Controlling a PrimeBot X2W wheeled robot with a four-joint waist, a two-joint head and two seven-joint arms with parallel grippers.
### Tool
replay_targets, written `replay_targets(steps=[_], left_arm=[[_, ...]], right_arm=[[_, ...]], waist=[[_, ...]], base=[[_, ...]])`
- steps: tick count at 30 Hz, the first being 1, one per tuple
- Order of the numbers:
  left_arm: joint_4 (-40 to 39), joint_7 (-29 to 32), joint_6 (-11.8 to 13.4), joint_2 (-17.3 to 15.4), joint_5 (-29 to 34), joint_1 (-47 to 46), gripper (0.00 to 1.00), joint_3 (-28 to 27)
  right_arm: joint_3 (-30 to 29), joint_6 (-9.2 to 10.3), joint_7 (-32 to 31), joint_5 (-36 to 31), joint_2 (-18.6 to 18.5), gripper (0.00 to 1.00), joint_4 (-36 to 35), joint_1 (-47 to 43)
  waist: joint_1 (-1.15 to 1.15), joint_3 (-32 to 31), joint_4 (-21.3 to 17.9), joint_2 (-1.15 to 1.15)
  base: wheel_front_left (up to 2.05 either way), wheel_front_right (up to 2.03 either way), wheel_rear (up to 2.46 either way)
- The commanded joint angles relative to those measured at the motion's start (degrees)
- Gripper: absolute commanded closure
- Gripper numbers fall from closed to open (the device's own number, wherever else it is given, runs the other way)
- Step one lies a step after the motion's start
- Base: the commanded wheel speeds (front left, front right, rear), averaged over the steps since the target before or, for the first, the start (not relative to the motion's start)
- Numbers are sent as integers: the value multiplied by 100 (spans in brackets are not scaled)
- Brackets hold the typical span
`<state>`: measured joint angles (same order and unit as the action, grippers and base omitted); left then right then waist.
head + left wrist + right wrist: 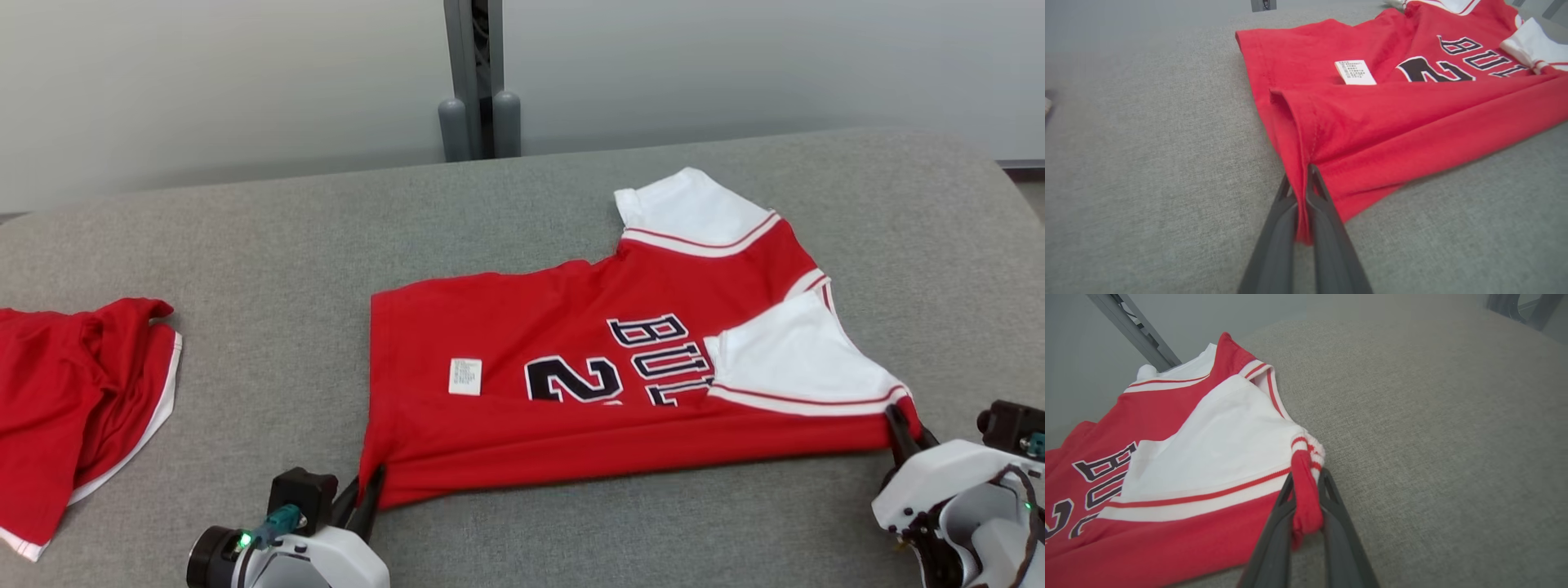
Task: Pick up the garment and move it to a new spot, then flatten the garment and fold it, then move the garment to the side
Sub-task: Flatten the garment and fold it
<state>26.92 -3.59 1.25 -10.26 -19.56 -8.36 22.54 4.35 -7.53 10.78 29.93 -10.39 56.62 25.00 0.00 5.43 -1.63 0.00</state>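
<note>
While the left gripper at 7 o'clock has jaws shut on the hem corner and the right gripper at 4 o'clock has jaws clamped on a bunched sleeve edge, the garment lies on the worktop btwn them, near edge lifted. Risk: the right pinch holds only a small wad, so it may slip on the lift & skew the fold; a 2nd red cloth at 9 o'clock lies well apart.
</note>
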Motion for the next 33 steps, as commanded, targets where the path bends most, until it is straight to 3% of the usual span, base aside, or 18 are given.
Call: replay_targets(steps=[1, 10, 21, 29, 30, 31, 33], left_arm=[[30, 68, -28, -127, 22, 97, 100, -2], [-174, 705, -133, -298, -76, 485, 100, 215], [-641, 1235, 19, -508, -168, 967, 100, 296], [-959, 1454, 110, -533, -258, 1182, 100, 348], [-987, 1471, 117, -538, -262, 1177, 59, 344], [-1025, 1472, 149, -541, -251, 1164, 4, 337], [-1095, 1461, 194, -541, -251, 1130, 0, 310]], right_arm=[[-54, 11, -103, 50, -146, 100, 64, -130], [-172, 13, -656, -85, -101, 100, -38, -449], [-727, 19, -1312, -400, 117, 100, -565, -1161], [-1456, 20, -1956, -877, 400, 100, -1620, -1799], [-1586, 20, -1991, -962, 428, 60, -1797, -1861], [-1740, 21, -2085, -1018, 473, 0, -1961, -1907], [-1922, 14, -2244, -1144, 569, 0, -2355, -1942]], waist=[[0, -99, -52, 0], [0, -325, -148, 0], [0, -347, -115, 0], [0, -289, -89, 0], [0, -277, -86, 0], [0, -267, -80, 0], [0, -242, -69, 0]], base=[[0, 0, 0], [0, 0, 0], [0, 0, 0], [0, 0, 0], [0, 0, 0], [0, 0, 0], [0, 0, 0]])
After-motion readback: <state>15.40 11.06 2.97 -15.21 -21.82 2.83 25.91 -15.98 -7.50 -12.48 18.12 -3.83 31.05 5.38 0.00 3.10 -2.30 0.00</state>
